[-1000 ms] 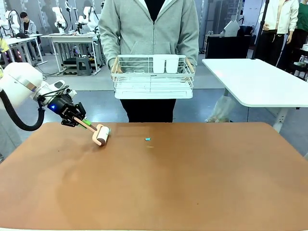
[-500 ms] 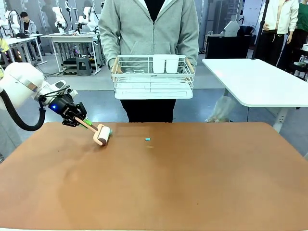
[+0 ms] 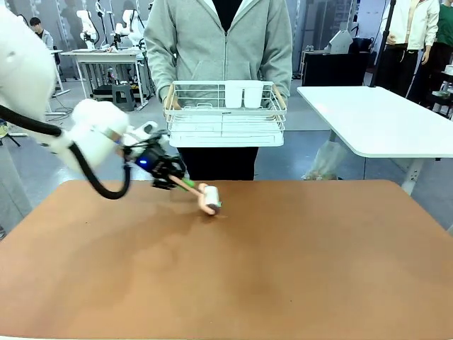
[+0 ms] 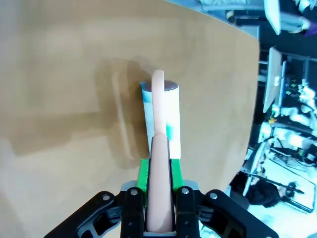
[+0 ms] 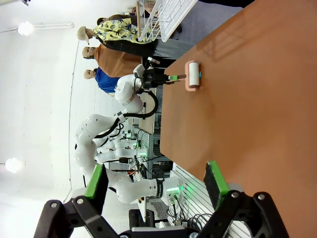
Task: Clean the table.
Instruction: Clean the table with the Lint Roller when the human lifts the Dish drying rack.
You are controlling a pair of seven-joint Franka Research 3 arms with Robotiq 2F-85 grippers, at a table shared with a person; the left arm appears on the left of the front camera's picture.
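White wire rack (image 3: 225, 122) mid-frame. Person (image 3: 219, 49) in grey hoodie right behind rack. White table (image 3: 382, 124) right of rack. Desk (image 3: 106, 52) far left of rack.

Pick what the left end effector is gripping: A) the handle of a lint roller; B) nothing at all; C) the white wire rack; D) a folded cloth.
A: the left end effector is shut on the pinkish handle of the lint roller, whose head rests on the table.
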